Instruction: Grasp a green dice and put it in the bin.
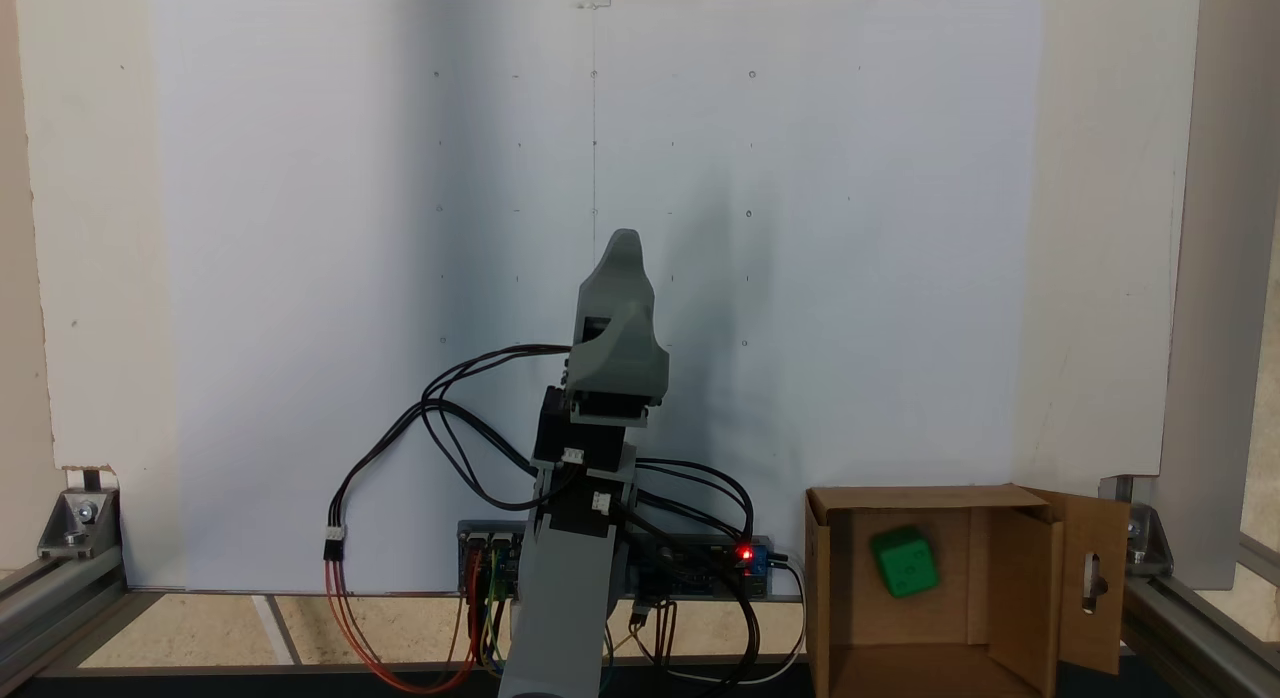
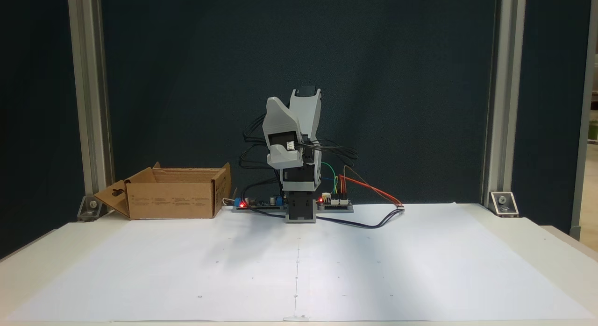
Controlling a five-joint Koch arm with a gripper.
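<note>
The green dice [image 1: 905,561] lies inside the bin [image 1: 1030,508], against its far wall and tilted a little. The bin is an open brown cardboard box at the lower right of one fixed view and at the left, on the table, beside the arm's base, in the other [image 2: 173,200]. From that side the dice is hidden by the box wall. My gripper [image 1: 625,243] is folded up over the arm's base, well left of the bin and holding nothing. Its grey jaws [image 2: 274,104] line up as one tapered tip, so no gap shows.
White paper [image 2: 299,265] covers the table in front of the arm. Circuit boards with red lights [image 1: 745,553] and loose cables [image 1: 430,418] lie around the base. Metal frame posts [image 2: 495,106] stand at the table's corners. A slotted flap [image 1: 1095,578] juts from the bin.
</note>
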